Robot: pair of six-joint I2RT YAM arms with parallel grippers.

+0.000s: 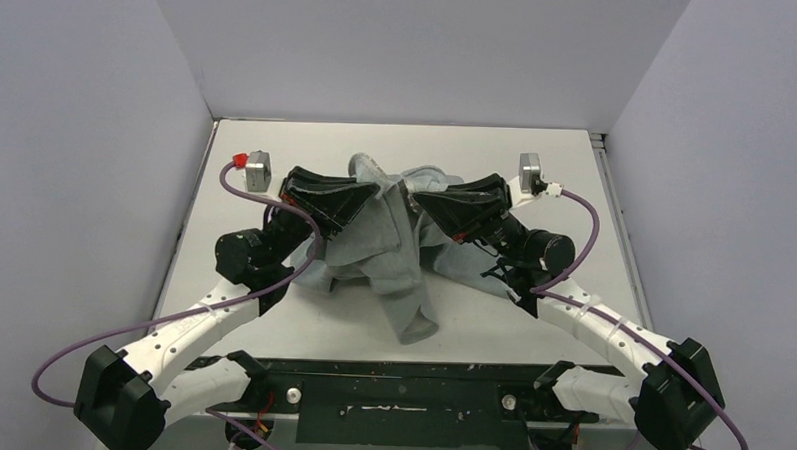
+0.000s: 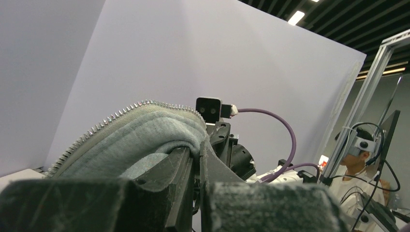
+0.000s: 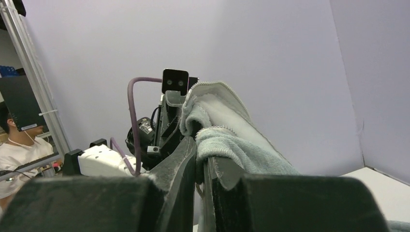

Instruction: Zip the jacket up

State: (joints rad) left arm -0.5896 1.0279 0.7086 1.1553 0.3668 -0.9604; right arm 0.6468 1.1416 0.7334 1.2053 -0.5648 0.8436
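Jacket lies bunched at the centre of the table, its upper part lifted between the arms, where left gripper and right gripper meet almost tip to tip, each pinched shut on one zipper edge.

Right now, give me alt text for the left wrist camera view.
The left gripper is shut on a fold of the grey jacket, zipper teeth arcing along its top edge. Behind are the other arm's camera, a purple cable and a pale wall.
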